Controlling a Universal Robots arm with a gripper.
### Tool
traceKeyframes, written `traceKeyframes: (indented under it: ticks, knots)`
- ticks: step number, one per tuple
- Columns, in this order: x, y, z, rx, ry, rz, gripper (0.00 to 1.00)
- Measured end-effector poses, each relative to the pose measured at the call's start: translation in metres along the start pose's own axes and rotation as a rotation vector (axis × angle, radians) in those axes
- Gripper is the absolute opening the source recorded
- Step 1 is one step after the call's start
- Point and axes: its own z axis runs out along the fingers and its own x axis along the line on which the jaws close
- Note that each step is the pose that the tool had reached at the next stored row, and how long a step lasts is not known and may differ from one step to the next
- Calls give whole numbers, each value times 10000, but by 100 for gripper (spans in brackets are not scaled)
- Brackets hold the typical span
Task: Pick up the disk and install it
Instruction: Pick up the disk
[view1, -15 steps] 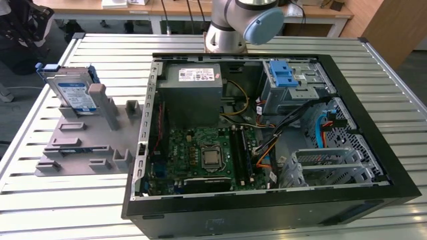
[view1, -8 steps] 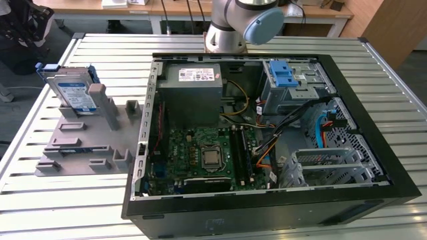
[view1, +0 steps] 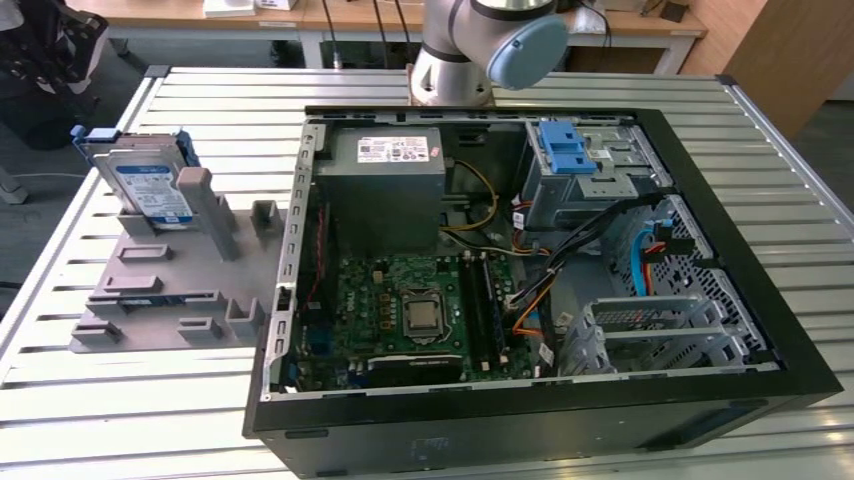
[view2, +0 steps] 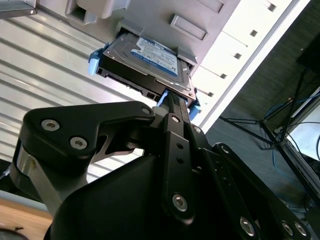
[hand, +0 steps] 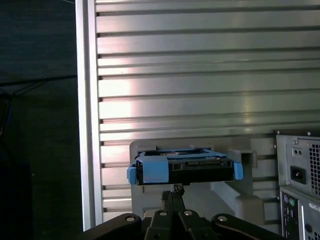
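The disk (view1: 150, 185) stands on edge in a slot of the grey holder (view1: 174, 290). The holder lies on the slatted surface (view1: 134, 420), at the exterior view's left of the open computer case (view1: 534, 112). Standing so, the disk leaves its upper edge free for a grip. In both wrist views the gripper (view2: 172, 100) (hand: 172, 191) points at the disk, and its jaws seem pressed together, with nothing between them. Their tip overlaps the disk's edge, so contact cannot be judged. The holder hides the disk's lower part.
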Motion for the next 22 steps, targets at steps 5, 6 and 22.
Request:
traceKeyframes:
  ticks: [5, 6, 22]
  knots:
    - [0, 0, 0, -4, 8, -176, 11]
    - [0, 0, 0, -5, 9, -200, 11]
    - [0, 0, 0, -9, 16, -374, 11]
